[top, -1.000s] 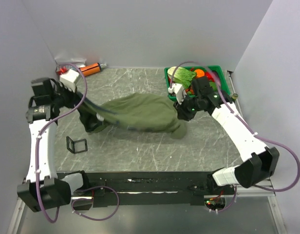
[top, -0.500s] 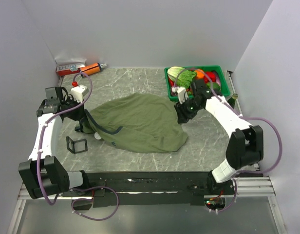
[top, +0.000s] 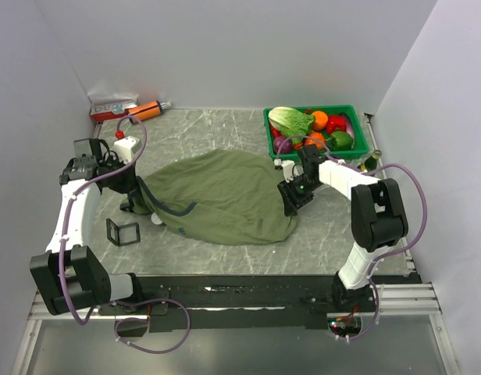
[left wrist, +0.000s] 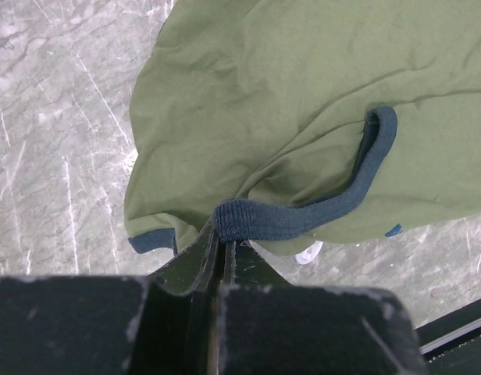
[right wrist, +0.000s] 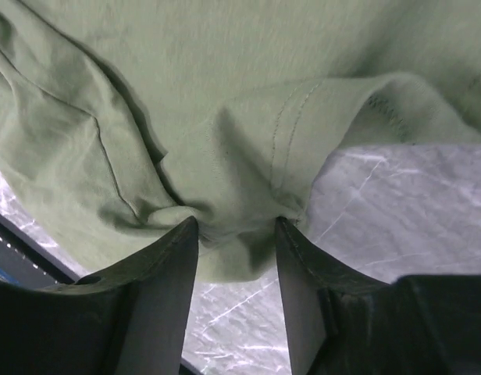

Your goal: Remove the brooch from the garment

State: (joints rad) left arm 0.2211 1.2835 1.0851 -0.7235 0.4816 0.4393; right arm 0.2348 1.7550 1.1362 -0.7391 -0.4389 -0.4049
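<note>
While it lies rumpled mid-worktop point(top: 225, 129), garment point(top: 225, 195): olive.
Left gripper point(left wrist: 222, 244): clamped on navy collar point(left wrist: 303, 219).
Right gripper point(right wrist: 236, 226): fingers apart around hem fold point(right wrist: 240, 195).
Brooch: possibly whitish speck point(left wrist: 309, 251) under garment, toward worktop's left edge.

Olive-green garment point(top: 225, 195) — navy collar trim point(left wrist: 303, 219); grey-veined marble table point(top: 225, 129) — green basket point(top: 346, 108).
</note>
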